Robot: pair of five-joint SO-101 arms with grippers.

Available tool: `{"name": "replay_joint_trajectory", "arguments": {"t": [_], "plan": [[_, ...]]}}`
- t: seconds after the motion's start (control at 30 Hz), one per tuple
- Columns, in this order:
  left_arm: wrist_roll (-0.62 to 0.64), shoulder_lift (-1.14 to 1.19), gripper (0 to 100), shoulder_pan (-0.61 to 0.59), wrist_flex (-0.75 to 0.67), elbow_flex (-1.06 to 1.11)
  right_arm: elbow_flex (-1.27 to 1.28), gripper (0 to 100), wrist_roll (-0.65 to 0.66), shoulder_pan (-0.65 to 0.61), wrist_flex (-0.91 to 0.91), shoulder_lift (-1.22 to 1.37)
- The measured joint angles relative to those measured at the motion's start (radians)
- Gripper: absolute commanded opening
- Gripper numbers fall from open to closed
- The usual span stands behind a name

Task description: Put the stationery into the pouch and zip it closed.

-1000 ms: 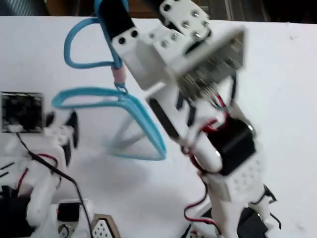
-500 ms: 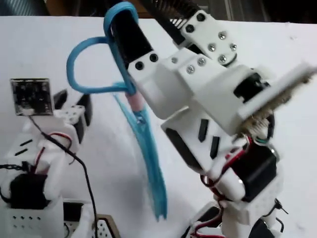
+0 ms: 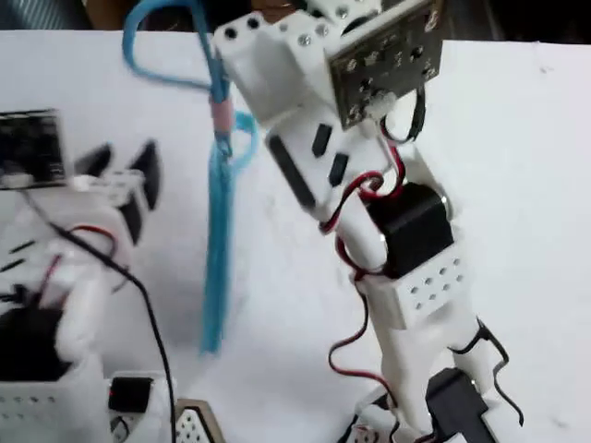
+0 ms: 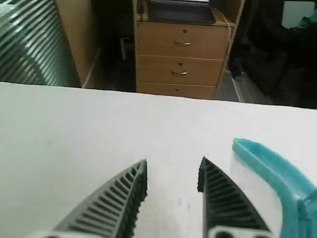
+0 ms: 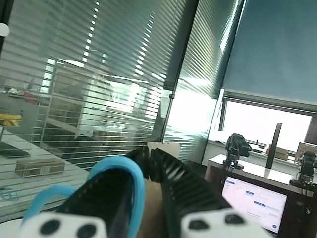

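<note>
The right gripper has its fingers pressed together on the blue carrying loop of the flat blue plastic pouch. The gripper points up into the room, so the pouch hangs edge-on, running from about eleven o'clock in the high view down to seven o'clock, its lower end at or just above the white desk. That hold looks meant to let the pouch drop straight under its own weight with its small pink zip tab near the top, where a second gripper could reach it. Whether any stationery is already inside I cannot tell. The left gripper sits low at about nine o'clock, beside the pouch but apart from it. Its ribbed dark fingers are spread and hold nothing, probably waiting to steady the pouch or take the zip. The desk is plain, matte white and gives a smooth, even base. Beyond its far edge stand a wooden three-drawer cabinet and, elsewhere in the room, a glass partition with slatted blinds and a lit monitor.
</note>
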Motion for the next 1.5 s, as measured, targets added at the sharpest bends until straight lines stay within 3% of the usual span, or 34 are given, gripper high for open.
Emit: {"name": "replay_joint_trajectory", "arguments": {"t": [0.13, 0.37, 0.5, 0.8, 1.03, 1.3, 1.5], "plan": [[-0.029, 0.031, 20, -0.074, 0.14, -0.222, 0.0, 1.6, 0.0, -0.003, -0.014, 0.008], [-0.086, 0.025, 21, -0.084, 0.402, -0.554, -0.002, 1.6, -0.021, -0.003, -0.017, 0.014], [-0.17, 0.023, 21, 0.015, 0.532, -0.637, -0.002, 1.6, -0.044, 0.0, -0.017, 0.014], [-0.331, 0.025, 26, 0.153, 0.552, -0.404, -0.002, 1.6, -0.048, -0.002, -0.017, 0.014], [-0.35, 0.04, 27, 0.247, 0.519, -0.288, -0.002, 1.6, -0.048, 0.005, -0.017, 0.014], [-0.282, 0.044, 27, 0.301, 0.506, -0.35, -0.002, 1.6, -0.048, 0.005, -0.017, 0.014], [-0.123, 0.034, 27, 0.313, 0.531, -0.456, -0.002, 1.6, -0.048, 0.005, -0.017, 0.014]]}}
